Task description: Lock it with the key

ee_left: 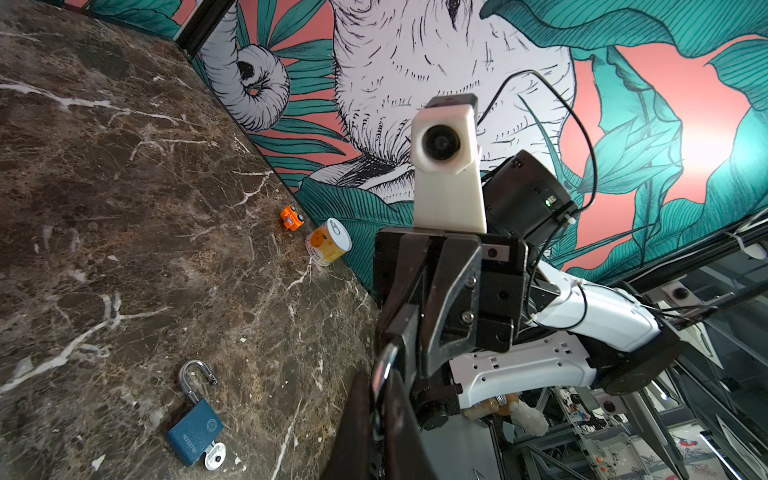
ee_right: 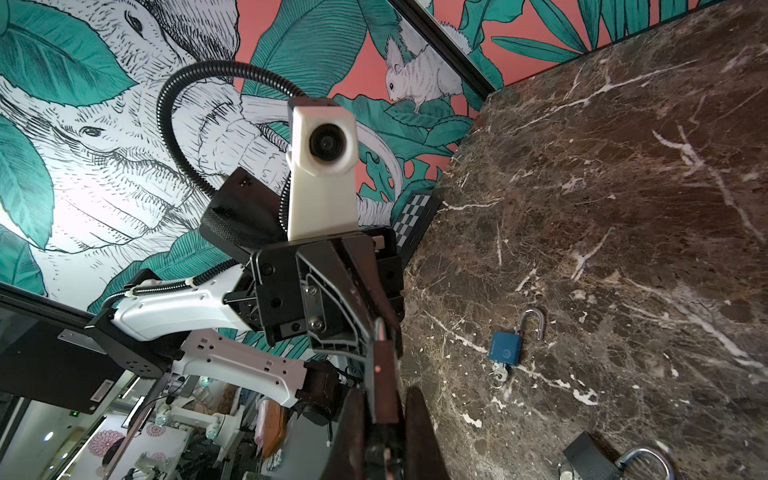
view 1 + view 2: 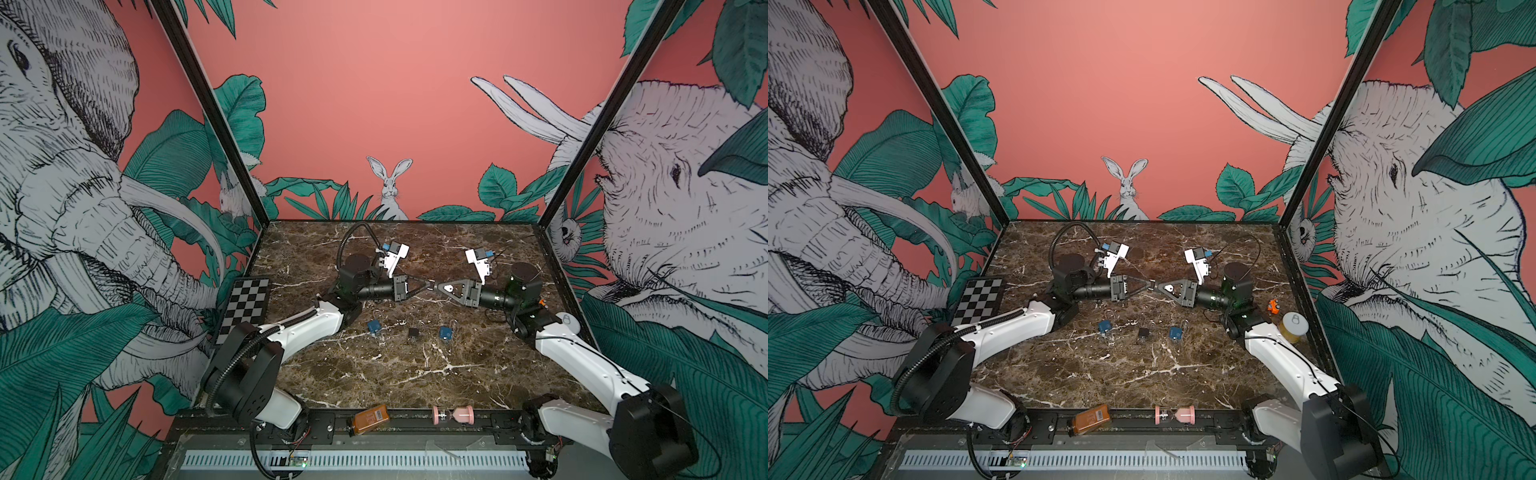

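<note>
K: Slotted white strip [image 3: 353,460] closest to lens. Behind it, black rail [image 3: 415,422] with amber bottle [image 3: 370,419] and pink hourglass [image 3: 453,414] lying on it. Biggest item?

M: Marble table [image 3: 374,374], walled on three sides. Left arm [image 3: 307,328] and right arm [image 3: 582,357] reach in over it from the near corners. Left gripper [image 3: 429,285] and right gripper [image 3: 439,286] meet tip to tip above mid-table.

K: Jaw state?

M: Left gripper clamped tight on a silvery metal piece [image 1: 387,365], curved, seen between its fingers in the left wrist view. Lock part or key, cannot tell. Right gripper closed down too, tips against the same piece. Whether it truly grips it, cannot tell.

K: Smaller items?

M: Checkerboard [image 3: 245,305] at the left table edge. Can [image 3: 1295,326] and orange toy car [image 3: 1273,306] near the right edge, just beside each other. Three padlocks lie in a row on the marble, nearer the lens than the grippers' meeting point, below it and apart from both: left blue padlock [image 3: 375,327], black padlock [image 3: 413,332] in the middle, right blue padlock [image 3: 445,333]. Both blue shackles are swung open in the wrist views.

K: Keys?

M: Key [image 1: 215,456] sits in the base of the right blue padlock. Second key [image 2: 498,376] sits in the base of the left blue padlock. Neither touches a gripper.
</note>
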